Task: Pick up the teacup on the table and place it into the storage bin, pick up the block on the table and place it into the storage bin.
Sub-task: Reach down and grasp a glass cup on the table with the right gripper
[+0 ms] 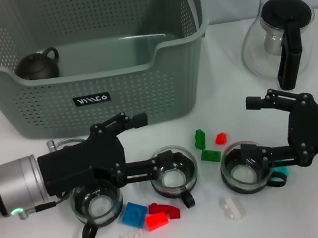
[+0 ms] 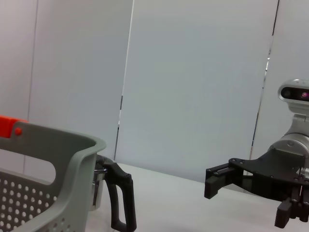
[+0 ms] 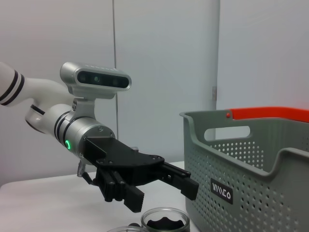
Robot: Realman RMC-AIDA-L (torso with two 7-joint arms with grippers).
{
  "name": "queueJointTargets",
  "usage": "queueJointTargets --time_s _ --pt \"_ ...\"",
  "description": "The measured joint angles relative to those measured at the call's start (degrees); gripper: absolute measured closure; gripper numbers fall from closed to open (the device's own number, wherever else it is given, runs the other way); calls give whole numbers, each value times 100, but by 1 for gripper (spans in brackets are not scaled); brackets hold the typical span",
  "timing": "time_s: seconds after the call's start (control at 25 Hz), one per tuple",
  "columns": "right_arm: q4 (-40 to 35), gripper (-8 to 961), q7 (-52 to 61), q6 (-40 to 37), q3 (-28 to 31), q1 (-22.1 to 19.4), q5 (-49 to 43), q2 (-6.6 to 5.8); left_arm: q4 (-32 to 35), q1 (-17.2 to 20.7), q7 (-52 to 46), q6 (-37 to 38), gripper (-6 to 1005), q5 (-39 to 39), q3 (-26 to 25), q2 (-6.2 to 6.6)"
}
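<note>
The left pincer (image 1: pixel 169 168) hangs low over the desk (image 1: pixel 317 215), spread wide well above the middle glass teacup (image 1: pixel 175 177), one finger reaching toward the storage bin (image 1: pixel 109 66) just beyond it. The right pincer (image 1: pixel 261 160) sits likewise, wide above another glass teacup (image 1: pixel 245 169). Neither looks clamped yet. Blocks lie close by: a green block (image 1: pixel 210 155) between the two pincers, a red block (image 1: pixel 157 220) nearer the left one. A dark teapot (image 1: pixel 39 65) sits inside the bin.
</note>
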Motion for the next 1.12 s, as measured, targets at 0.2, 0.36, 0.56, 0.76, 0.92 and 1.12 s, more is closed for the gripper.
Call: queueJointTargets --time_s 0.2,0.36,0.56,0.76,0.92,1.12 --pt "-1 12 0 -9 0 -2 0 -5 -2 7 1 6 52 1 5 3" --pt "0 12 5 -80 0 0 -12 -20 1 -9 1 17 52 16 11 1" --pt "-448 11 803 -427 -2 45 -314 -93 1 -4 1 77 52 8 -1 1" --pt "-1796 11 1980 -1074 -58 73 -838 -42 -23 -3 1 85 52 3 12 -5" --pt "-2686 11 2544 -1470 -489 79 -986 -32 -29 -22 1 74 52 0 11 -32" --pt "-3416 11 3292 -1475 -1228 245 -1443 -30 -112 -69 1 -29 52 0 27 -55"
